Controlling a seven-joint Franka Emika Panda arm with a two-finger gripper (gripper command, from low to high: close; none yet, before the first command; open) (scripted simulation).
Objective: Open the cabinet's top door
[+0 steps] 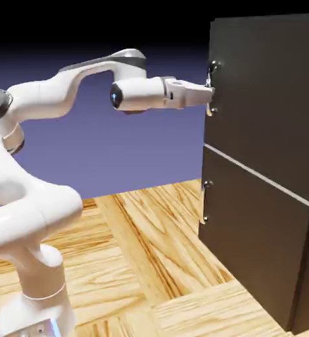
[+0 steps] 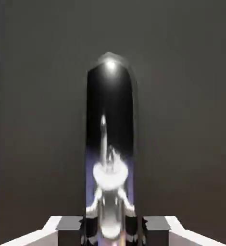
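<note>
My pincer (image 2: 113, 231) is clamped on the shiny upright handle (image 2: 110, 178); the top door (image 1: 269, 99) stands closed just ahead. Smooth metal may slip; I expect a stiff, heavyish swing.

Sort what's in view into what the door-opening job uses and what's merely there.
Part of the job:
- top door
- its silver handle
- the hand, closed on that handle

Merely there:
- lower door
- lower door's handle
- wooden floor
</note>
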